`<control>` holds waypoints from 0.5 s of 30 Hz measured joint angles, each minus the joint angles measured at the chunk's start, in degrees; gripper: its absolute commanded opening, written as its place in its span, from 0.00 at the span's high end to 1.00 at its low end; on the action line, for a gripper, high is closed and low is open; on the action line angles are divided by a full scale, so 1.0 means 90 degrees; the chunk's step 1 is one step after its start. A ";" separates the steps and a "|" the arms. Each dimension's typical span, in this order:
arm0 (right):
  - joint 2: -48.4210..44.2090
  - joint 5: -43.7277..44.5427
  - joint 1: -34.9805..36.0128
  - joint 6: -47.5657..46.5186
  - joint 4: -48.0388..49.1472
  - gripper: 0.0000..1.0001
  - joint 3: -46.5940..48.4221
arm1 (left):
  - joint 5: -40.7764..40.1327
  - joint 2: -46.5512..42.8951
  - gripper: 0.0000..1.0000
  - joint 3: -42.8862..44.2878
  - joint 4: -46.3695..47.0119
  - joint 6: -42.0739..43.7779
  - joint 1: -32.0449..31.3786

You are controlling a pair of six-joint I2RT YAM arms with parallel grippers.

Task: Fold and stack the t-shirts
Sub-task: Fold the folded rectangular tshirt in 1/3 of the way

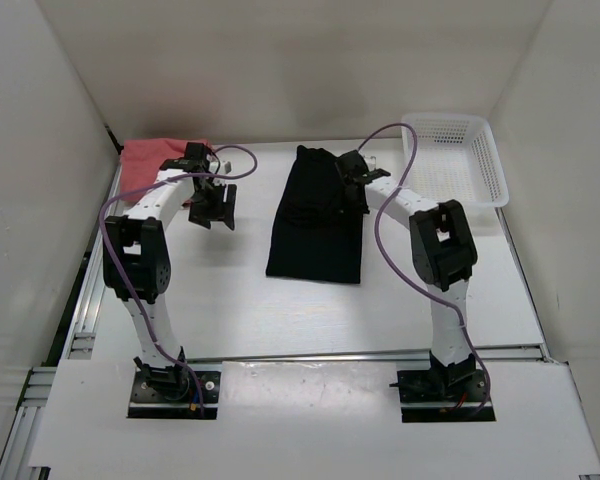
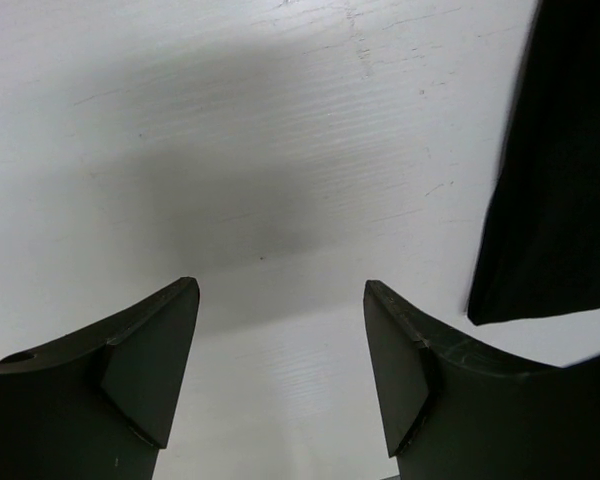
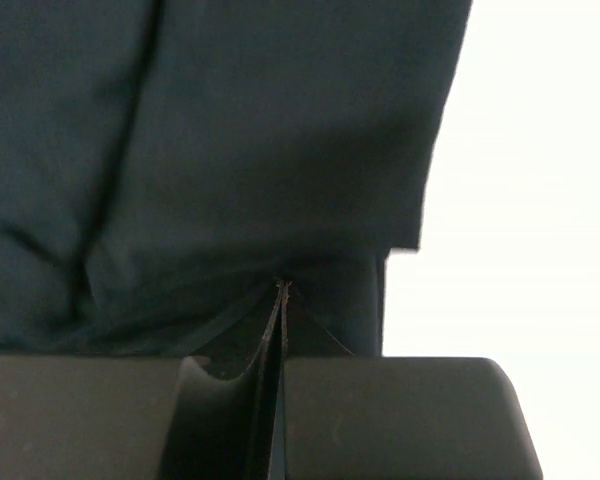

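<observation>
The black t-shirt (image 1: 315, 222) lies flat, folded long, left of the white basket (image 1: 445, 119). A pink t-shirt (image 1: 148, 157), maybe bunched up, lies far left of it.

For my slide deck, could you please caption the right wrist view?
Shut right jaws pinch an edge of the black t-shirt lying on the white table.

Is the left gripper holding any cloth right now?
No: the left gripper stands open over the white table, the black t-shirt lying beside it.

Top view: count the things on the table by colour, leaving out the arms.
black shirt: 1
pink shirt: 1
white basket: 1
Total: 3
</observation>
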 measured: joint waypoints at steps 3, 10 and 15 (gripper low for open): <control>0.0107 0.0044 -0.0138 0.0083 0.0019 1.00 0.0401 | -0.0012 0.0000 0.22 0.0000 -0.0046 0.0000 0.0000; 0.0318 -0.0097 -0.0398 0.0435 0.0168 1.00 0.0729 | -0.0158 0.0000 0.20 -0.0010 -0.0102 -0.0002 -0.0231; -0.0245 -0.0420 -0.0670 0.0374 0.0214 0.51 -0.0202 | -0.0226 -0.0053 0.16 -0.0202 -0.0202 -0.0002 -0.1248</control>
